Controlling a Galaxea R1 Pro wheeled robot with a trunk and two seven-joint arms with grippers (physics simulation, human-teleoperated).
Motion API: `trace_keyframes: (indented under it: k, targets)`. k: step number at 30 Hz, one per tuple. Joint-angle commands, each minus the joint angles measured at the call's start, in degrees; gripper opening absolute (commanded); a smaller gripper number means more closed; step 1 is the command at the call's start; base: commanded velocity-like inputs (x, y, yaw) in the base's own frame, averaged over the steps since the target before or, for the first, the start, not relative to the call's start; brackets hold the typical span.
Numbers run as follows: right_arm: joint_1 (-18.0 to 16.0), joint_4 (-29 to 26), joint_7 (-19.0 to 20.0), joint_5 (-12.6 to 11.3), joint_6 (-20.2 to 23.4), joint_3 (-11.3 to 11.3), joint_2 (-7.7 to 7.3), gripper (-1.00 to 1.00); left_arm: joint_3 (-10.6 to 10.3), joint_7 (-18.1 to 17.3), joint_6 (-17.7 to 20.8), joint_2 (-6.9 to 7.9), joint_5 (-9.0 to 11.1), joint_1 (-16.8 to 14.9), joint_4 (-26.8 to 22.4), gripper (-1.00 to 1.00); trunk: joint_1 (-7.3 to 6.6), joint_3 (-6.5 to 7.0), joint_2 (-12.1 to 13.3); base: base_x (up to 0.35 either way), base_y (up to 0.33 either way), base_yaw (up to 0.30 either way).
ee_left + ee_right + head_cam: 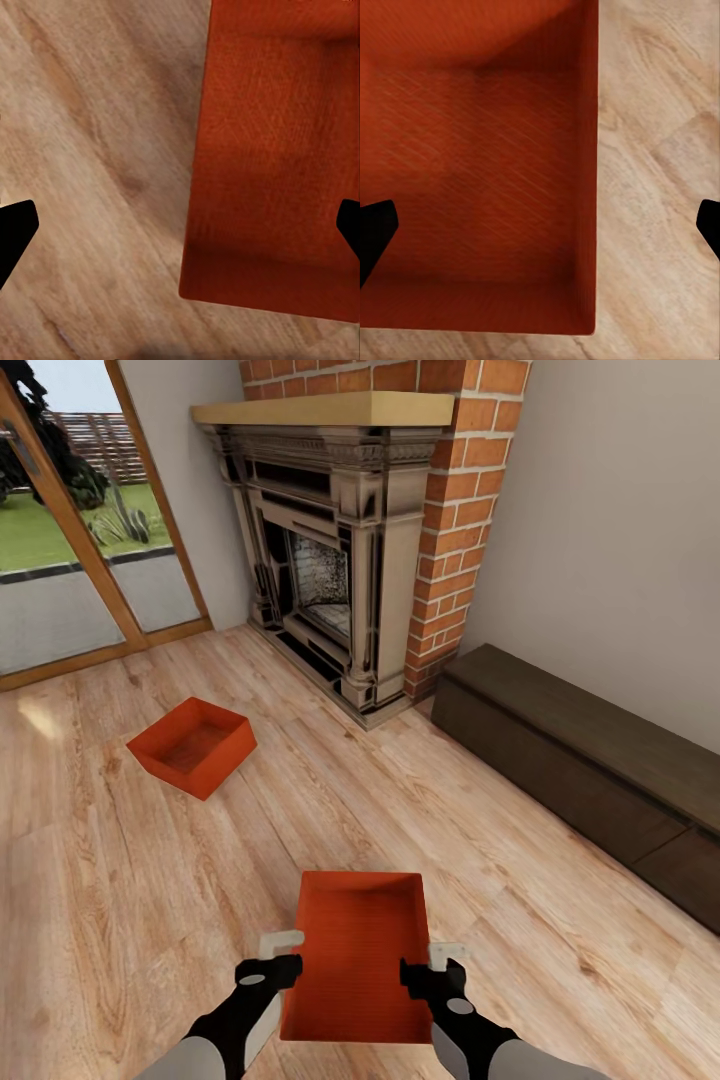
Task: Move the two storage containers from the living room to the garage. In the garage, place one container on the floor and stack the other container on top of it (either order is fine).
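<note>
Both grippers, left (288, 957) and right (418, 967), spread apart, straddle opposite walls of the near empty storage container (361, 950); second empty container (191, 746) on plank floor (150, 890) near fireplace (335, 550).

Brick fireplace (340, 550), dark low cabinet (590, 760), plank floor (120, 880), glass doors (70, 530).

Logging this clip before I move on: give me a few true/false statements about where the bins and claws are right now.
1. Both bins sit on a wood plank floor. True.
2. The near bin lies between the left claw and right claw. True.
3. The far bin is stacked on the near one. False: it sits apart, toward the glass doors.
4. The left claw is shut on a bin wall. False: both claws are open, each straddling a side wall.
5. The bins hold boxes. False: both are empty.
</note>
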Motion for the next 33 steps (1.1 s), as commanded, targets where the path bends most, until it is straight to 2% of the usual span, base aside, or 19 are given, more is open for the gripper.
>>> trace_keyframes:
  k: [1, 4, 7, 13, 33]
  targets:
    - [-0.04, 0.06, -0.18, -0.70, -0.22, 0.46, -0.16, 1.00, 0.42, -0.02, -0.05, 0.01, -0.36, -0.01, -0.13, 1.00, 0.00, -0.04, -0.02, 0.000, 0.000, 0.000]
    - [-0.04, -0.01, 0.06, -1.94, -0.38, 0.39, -0.65, 1.00, 0.38, -0.22, -1.37, 0.14, -0.27, 0.00, -0.19, 1.00, 0.00, -0.04, -0.02, 0.000, 0.000, 0.000]
    - [-0.04, -0.02, 0.36, -2.20, -0.40, 0.37, -0.70, 1.00, 0.11, -0.06, -1.62, 0.17, -0.43, 0.00, -0.13, 1.00, 0.00, -0.04, -0.02, 0.000, 0.000, 0.000]
    - [-0.04, -0.03, 0.41, -2.21, -0.41, 0.38, -0.71, 1.00, 0.74, -0.16, -1.80, 0.14, 0.00, 0.01, -0.19, 1.00, 0.00, -0.04, -0.02, 0.000, 0.000, 0.000]
    - [-0.04, -0.08, 0.19, -2.12, -0.75, 0.40, -1.04, 1.00, 0.11, -0.10, -1.83, 0.23, -0.18, 0.00, -0.18, 1.00, 0.00, -0.04, -0.02, 0.000, 0.000, 0.000]
